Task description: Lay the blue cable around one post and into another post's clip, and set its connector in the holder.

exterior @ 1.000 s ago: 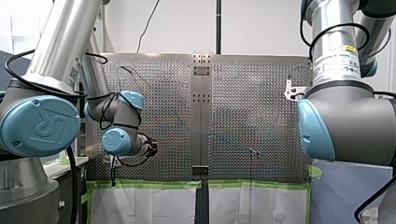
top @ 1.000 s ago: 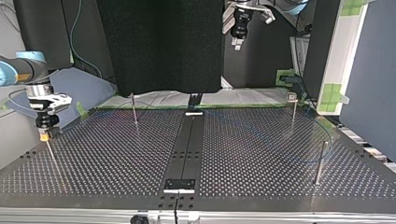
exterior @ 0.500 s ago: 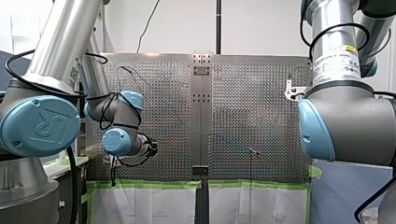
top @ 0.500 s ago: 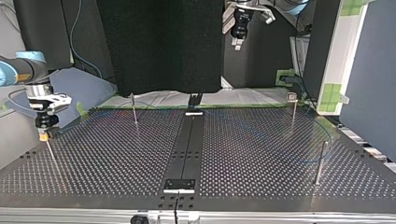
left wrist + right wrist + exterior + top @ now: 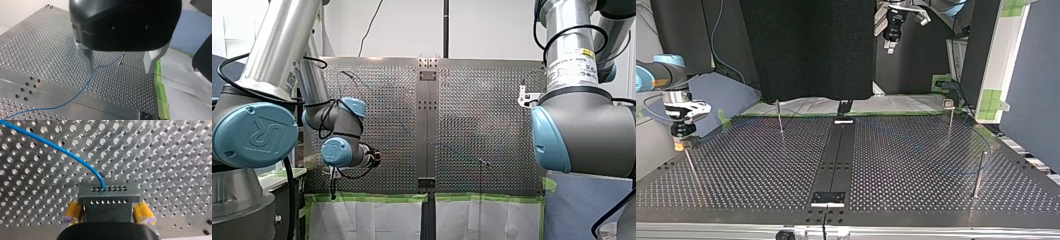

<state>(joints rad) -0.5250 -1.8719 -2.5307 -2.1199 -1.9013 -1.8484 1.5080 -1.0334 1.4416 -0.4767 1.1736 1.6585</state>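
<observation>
Bright, even light; the perforated desk (image 5: 482, 125) shimmers with glare across the front view's middle, shadows faint.

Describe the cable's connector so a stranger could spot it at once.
Over the perforated table, find my right gripper with yellow pads. Between them sits the connector, a grey block with two rows of holes; only it has the blue cable ending in it.

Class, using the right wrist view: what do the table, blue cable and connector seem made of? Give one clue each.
Table: likely bare metal; glinting, drilled holes. Blue cable: probably plastic-sheathed; smooth, glossy, bends freely. Connector: matte grey, metal or plastic, cannot tell.
</observation>
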